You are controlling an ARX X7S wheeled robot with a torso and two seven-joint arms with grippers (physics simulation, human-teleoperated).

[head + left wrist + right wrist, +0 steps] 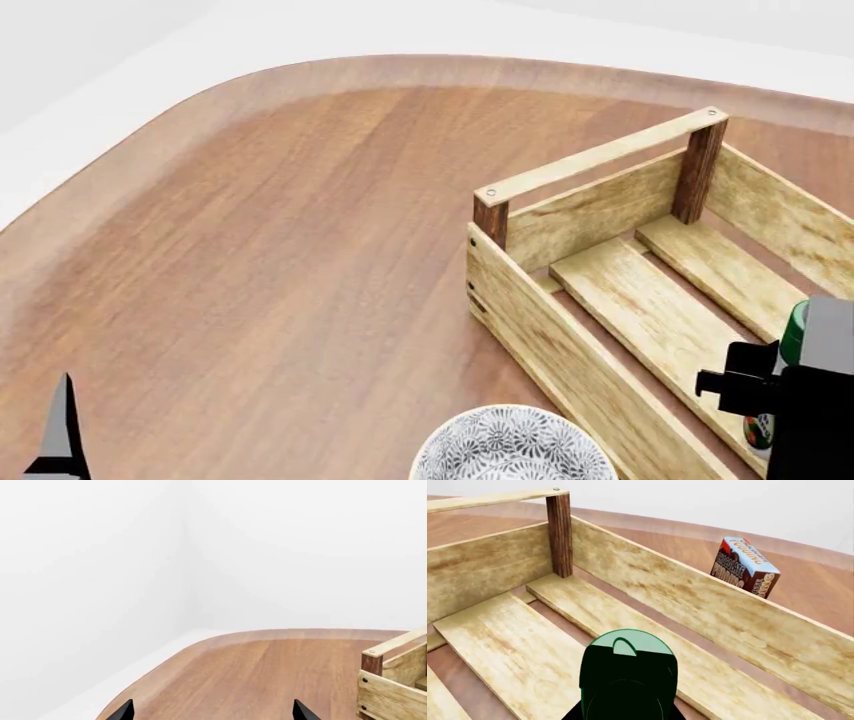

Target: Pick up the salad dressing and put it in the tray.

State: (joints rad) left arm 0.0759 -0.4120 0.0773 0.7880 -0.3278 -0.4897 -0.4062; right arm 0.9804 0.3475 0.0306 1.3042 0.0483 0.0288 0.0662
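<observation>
Right claw (pixel 781 400) clamped on salad dressing (pixel 627 672), over tray (pixel 601 215) slats. Lower upright, then release. Left claw (pixel 213 712) apart, idle.

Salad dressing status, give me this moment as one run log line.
salad dressing: held over tray interior | right gripper: shut on bottle, not released | left gripper: open, idle over table | bowl: beside tray

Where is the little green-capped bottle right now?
The salad dressing is held by the right claw over the slatted floor inside the tray, at the head view's lower right, near the patterned bowl.
</observation>
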